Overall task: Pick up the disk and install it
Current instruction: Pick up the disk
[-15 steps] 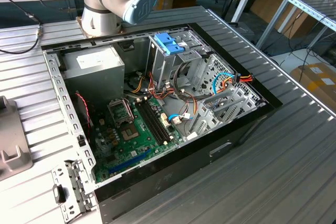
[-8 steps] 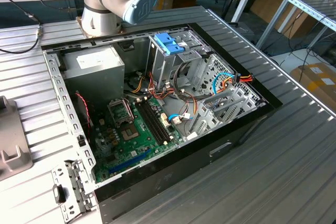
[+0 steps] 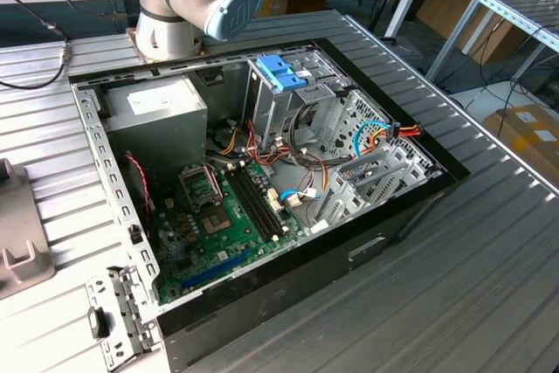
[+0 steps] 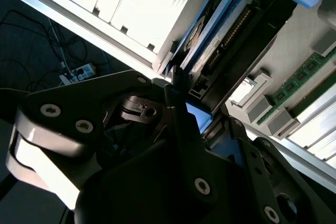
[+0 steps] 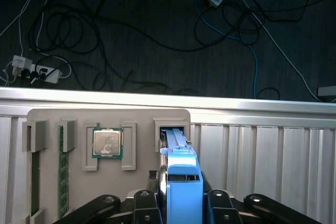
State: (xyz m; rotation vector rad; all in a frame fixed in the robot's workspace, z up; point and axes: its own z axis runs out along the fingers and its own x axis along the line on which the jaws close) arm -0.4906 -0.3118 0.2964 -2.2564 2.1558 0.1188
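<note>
**Hand** (image 5: 184, 199), first wrist view: fingers closed on the blue-railed disk (image 5: 182, 163). The disk stands on edge in a slot of the grey tray (image 5: 142, 124), which also carries a processor (image 5: 107, 142) and a memory stick (image 5: 62, 182).

**Exterior view:** the open case (image 3: 262, 181) lies mid-bench (image 3: 472, 286), with the arm base (image 3: 175, 15) at its 11 o'clock.

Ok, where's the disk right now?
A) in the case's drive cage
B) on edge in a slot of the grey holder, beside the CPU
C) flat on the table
B: in the first wrist view the disk stands on edge in the grey holder's slot, next to the CPU.
</note>
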